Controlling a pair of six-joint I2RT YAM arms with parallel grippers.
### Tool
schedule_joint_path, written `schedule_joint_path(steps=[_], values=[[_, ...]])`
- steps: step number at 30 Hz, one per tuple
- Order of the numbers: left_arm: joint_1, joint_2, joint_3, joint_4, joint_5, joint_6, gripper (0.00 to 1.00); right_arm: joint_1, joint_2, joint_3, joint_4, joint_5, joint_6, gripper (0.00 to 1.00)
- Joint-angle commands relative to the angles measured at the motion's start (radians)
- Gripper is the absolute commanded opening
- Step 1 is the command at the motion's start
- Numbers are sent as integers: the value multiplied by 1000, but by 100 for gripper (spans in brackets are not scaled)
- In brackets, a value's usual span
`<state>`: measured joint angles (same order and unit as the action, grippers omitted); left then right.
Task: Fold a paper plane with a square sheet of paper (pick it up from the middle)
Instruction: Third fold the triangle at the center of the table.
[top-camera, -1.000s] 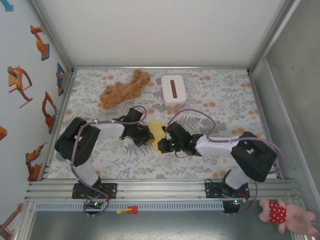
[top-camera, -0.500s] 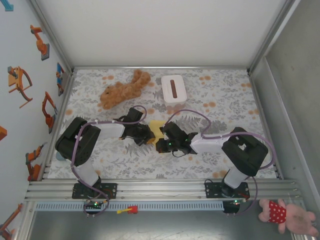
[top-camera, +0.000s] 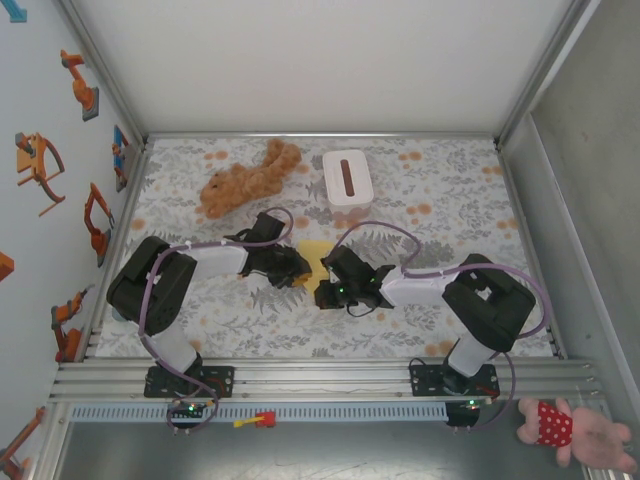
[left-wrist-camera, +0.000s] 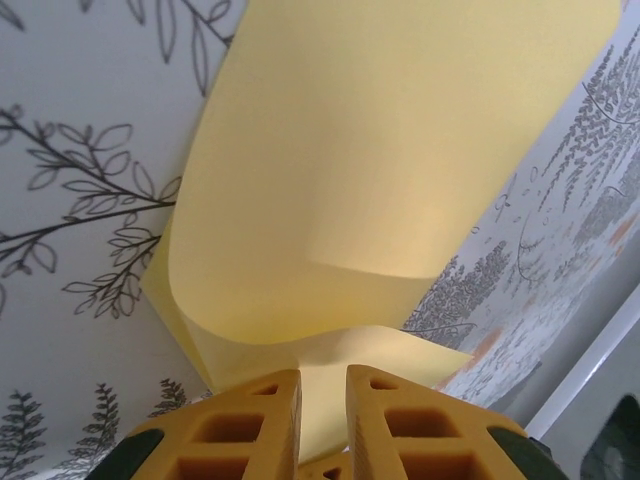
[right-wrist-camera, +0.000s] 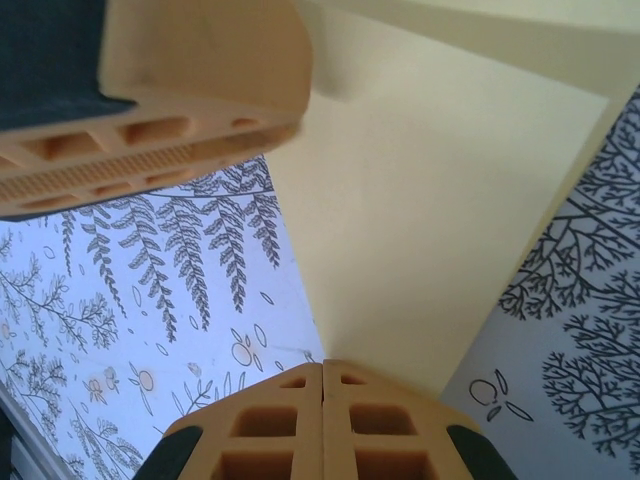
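Observation:
The square sheet of paper (top-camera: 315, 258) is pale yellow and lies between the two arms at the table's middle. In the left wrist view the paper (left-wrist-camera: 400, 150) curls up in a loop in front of my left gripper (left-wrist-camera: 323, 395). Its fingers (left-wrist-camera: 255, 425) stand a narrow gap apart, with a flap of paper showing in that gap. My right gripper (right-wrist-camera: 322, 372) is shut on the near edge of the sheet (right-wrist-camera: 440, 210), which rises away from it. The left gripper's finger (right-wrist-camera: 190, 95) hangs at that view's upper left. No dart shape shows.
A brown plush toy (top-camera: 245, 180) and a white box with a brown slot (top-camera: 347, 176) lie at the back of the floral table (top-camera: 450, 200). Metal rails (top-camera: 320, 380) run along the near edge, and walls close the left and right sides.
The right arm has drawn in and its gripper has come down a little with the paper's edge. Less yellow paper shows from above. The left arm has barely moved.

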<state>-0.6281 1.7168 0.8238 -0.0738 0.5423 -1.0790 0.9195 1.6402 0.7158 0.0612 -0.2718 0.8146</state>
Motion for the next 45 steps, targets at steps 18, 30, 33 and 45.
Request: schedule_joint_path(steps=[18,30,33,45], values=[[8,33,28,-21,41,58,19,-1,-33,-51,34,-61,-17,0],[8,59,23,-25,36,58,18,-1,8,-62,40,-82,-19,0],[9,67,21,-25,33,57,18,-1,18,-68,34,-81,-22,0],[23,102,5,-64,-6,54,16,-1,1,-168,111,-126,-12,0]])
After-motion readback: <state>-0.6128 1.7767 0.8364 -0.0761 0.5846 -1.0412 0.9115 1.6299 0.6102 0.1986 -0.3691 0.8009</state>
